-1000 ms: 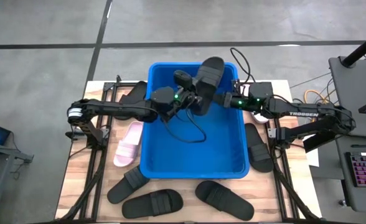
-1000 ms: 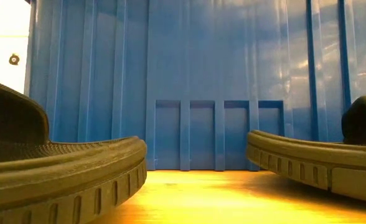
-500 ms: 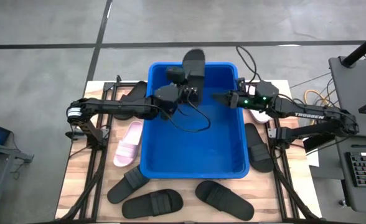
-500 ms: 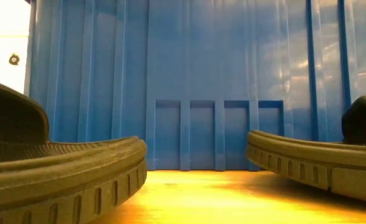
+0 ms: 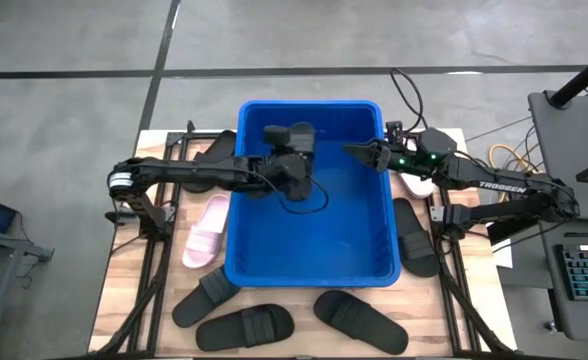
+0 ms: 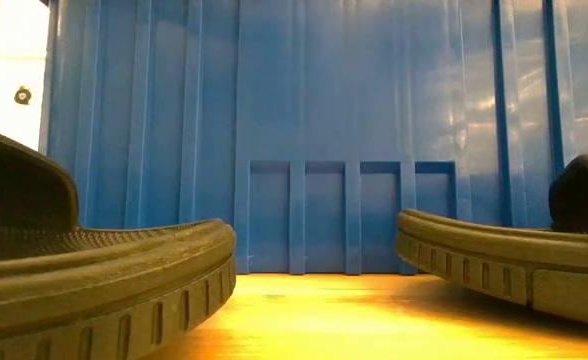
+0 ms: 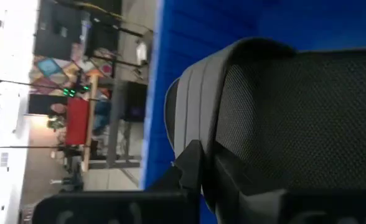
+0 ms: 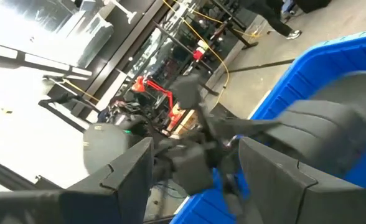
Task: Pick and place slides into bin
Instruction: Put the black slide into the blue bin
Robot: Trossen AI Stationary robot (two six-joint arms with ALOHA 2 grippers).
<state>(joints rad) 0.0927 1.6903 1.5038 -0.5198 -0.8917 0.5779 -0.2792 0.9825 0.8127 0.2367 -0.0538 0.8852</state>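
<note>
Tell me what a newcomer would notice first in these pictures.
The big blue bin in the middle of the table stands out at once, with both dark arms reaching into its far end. There the left gripper is shut on a black slide over the bin, and the right gripper stands open at the bin's right rim. More slides lie around the bin, one pink slide on its left.

Wooden table holds a blue bin ringed by slides.

The light wood table [image 5: 124, 300] carries the bin [image 5: 309, 265] at its centre. A pale pink slide [image 5: 206, 230] lies just left of it, three black slides [image 5: 204, 295] [image 5: 244, 327] [image 5: 359, 320] along the near edge, another black slide [image 5: 414, 237] on the right and one [image 5: 212, 152] at the far left.
</note>
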